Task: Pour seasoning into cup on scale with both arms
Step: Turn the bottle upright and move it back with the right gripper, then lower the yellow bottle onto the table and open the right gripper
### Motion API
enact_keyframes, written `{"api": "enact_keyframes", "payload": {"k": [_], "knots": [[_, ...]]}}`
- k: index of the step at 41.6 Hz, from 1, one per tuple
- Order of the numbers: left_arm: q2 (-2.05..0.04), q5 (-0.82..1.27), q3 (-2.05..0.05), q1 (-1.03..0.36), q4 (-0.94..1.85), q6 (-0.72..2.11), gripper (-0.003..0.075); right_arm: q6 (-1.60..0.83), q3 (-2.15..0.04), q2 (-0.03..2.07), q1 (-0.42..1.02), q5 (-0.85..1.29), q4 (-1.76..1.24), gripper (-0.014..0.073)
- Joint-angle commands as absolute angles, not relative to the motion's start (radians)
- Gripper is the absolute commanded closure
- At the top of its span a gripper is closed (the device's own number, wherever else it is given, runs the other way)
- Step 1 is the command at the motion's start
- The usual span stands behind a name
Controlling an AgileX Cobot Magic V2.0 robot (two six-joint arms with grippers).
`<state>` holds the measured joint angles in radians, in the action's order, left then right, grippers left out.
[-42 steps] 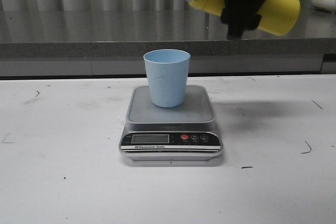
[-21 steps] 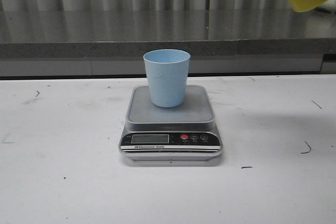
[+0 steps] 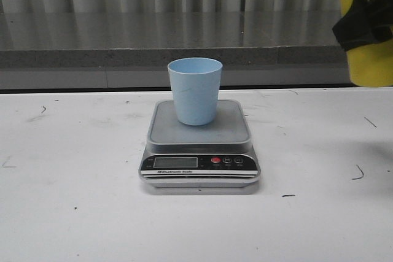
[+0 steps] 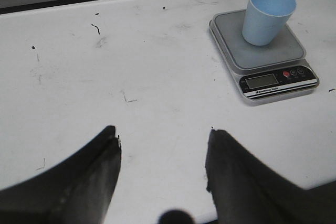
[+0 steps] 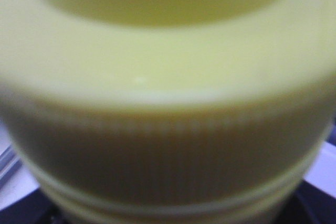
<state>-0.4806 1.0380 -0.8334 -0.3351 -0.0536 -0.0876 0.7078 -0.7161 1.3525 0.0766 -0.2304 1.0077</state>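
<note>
The pale blue cup (image 3: 195, 90) stands upright on the steel plate of the silver scale (image 3: 161, 132) at the table's middle; both also show in the left wrist view, cup (image 4: 268, 8) on scale (image 4: 231, 56). My right gripper (image 3: 363, 19) is shut on the yellow seasoning bottle (image 3: 368, 62), held upright at the far right, well above the table and to the right of the cup. The bottle fills the right wrist view (image 5: 168, 87), blurred; its nozzle is out of view. My left gripper (image 4: 163, 137) is open and empty over bare table, left of the scale.
A grey counter ledge (image 3: 92, 56) runs along the back of the white table (image 3: 73, 200). The table has small dark scuff marks.
My right arm has carried the bottle from above and behind the cup to the far right and turned it from lying tilted to upright. The cup and scale have not moved.
</note>
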Motion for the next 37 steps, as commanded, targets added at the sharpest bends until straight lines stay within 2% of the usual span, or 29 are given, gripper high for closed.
{"api": "enact_keyframes", "payload": {"k": [1, 9, 17, 37], "knots": [[-0.487, 0.972, -0.86, -0.334, -0.052, -0.091, 0.0351, 0.708, -0.726, 1.354, 0.022, -0.425, 0.957, 0.0246], [-0.487, 0.972, -0.86, -0.334, -0.052, -0.091, 0.0351, 0.576, -0.714, 1.439, -0.009, -0.555, 0.789, 0.0246], [-0.487, 0.972, -0.86, -0.334, -0.052, -0.091, 0.0351, 0.416, -0.714, 1.534, -0.009, -0.778, 0.654, 0.0246], [-0.487, 0.972, -0.86, -0.334, -0.052, -0.091, 0.0352, 0.265, -0.715, 1.805, -0.009, -1.091, 0.447, 0.0242]]}}
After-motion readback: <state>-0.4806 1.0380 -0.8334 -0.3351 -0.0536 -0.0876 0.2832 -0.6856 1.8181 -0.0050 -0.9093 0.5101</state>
